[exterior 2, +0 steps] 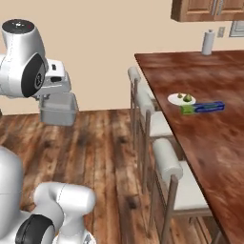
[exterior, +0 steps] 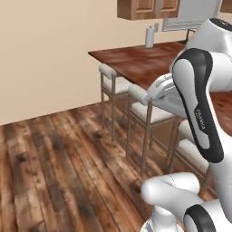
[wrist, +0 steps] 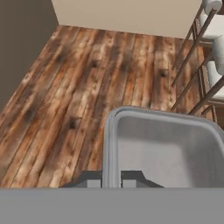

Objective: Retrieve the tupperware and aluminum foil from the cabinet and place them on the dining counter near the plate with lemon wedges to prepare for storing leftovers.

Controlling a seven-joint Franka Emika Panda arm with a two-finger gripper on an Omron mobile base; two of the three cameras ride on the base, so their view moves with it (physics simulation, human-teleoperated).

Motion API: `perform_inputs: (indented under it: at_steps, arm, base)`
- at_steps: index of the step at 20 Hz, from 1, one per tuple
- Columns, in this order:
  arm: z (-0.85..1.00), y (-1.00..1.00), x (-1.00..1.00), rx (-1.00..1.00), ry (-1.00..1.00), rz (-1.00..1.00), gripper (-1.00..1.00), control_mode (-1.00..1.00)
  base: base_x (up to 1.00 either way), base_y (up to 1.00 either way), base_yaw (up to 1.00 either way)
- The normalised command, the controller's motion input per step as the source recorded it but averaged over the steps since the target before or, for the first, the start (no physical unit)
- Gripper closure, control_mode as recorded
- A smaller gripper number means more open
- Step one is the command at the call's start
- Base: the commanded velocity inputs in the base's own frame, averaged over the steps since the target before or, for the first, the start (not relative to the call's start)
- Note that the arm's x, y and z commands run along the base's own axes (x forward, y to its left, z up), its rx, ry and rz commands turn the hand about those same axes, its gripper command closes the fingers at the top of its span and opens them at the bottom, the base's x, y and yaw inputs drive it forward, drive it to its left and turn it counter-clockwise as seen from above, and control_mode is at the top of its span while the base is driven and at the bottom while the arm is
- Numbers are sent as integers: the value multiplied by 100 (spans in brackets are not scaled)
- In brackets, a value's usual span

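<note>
The end effector (wrist: 111, 180) is closed on one wall of the tupperware (exterior 2: 58, 109), pinching the rim between its fingertips (wrist: 91, 180), and the grey tub hangs from it out over the wooden floor (exterior 2: 105, 143), well apart from the surface (exterior 2: 209, 124). The foil (exterior 2: 202, 107) already lies on that dark wood, just beside the plate (exterior 2: 177, 99) with the lemon wedges, so by the look of things the step in hand is the carry of the tub across to join them. In the hand view the rim (wrist: 110, 144) runs straight up from between the fingers and the tub's open side faces the camera, which suggests a grip on a single wall only; such a hold can let a light container swing or slip, so the move is best made slowly and without sharp turns of the wrist. A row of stools (exterior 2: 157, 143) stands between the floor and the edge of the surface, so the tub should be lifted clear above their seats and backs before it travels sideways. A good landing spot seems to be the bare wood near the plate on the side away from the foil, low enough that the base rests flat before the fingers part, so nothing nudges the carton or the plate.
</note>
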Motion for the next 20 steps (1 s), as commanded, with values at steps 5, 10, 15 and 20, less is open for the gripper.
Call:
perform_inputs:
  at_steps: [5, 10, 15, 20]
  arm:
    - [0, 0, 0, 0, 0, 0, 100, 100]
    - [0, 0, 0, 0, 0, 0, 100, 100]
    - [0, 0, 0, 0, 0, 0, 100, 100]
    - [0, 0, 0, 0, 0, 0, 100, 100]
  base:
    - [100, 59, -50]
    - [100, 59, -51]
    - [100, 62, -51]
    - [100, 64, -51]
